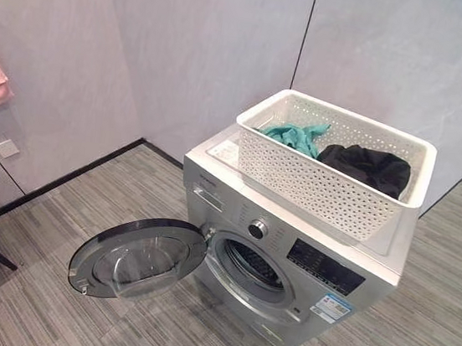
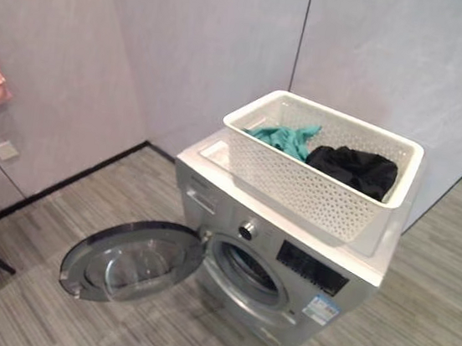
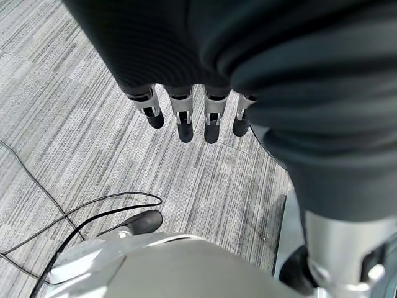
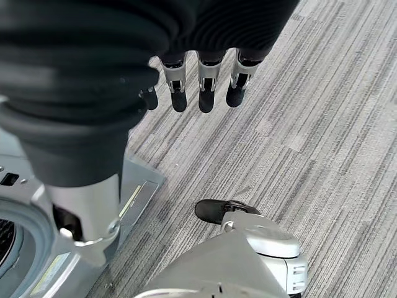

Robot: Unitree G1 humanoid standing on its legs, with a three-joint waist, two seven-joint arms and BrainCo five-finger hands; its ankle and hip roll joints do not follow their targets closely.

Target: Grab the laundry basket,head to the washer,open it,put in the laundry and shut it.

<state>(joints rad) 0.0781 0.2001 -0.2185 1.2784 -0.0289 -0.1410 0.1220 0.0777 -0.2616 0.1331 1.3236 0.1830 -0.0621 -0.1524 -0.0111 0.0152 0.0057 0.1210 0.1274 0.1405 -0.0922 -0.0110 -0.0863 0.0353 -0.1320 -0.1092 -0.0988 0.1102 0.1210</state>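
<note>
Both hands hang at the robot's sides over the floor [image 3: 74, 143], left hand [image 3: 181, 118] and right hand [image 4: 201, 87] with fingers straight, released, holding nothing. The door [image 1: 138, 257] lies open at 8 o'clock of the drum [image 1: 255, 266]. On the washer [image 1: 288, 256] sits the basket [image 1: 330, 194], clothes [image 1: 365, 166] inside. A loose grab could drop clothes onto the floor or leave cloth trapped in the door

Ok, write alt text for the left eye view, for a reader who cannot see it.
A silver front-loading washer stands on grey striped flooring with its round door swung wide open. On top sits a white perforated laundry basket holding a teal garment and a black garment.
</note>
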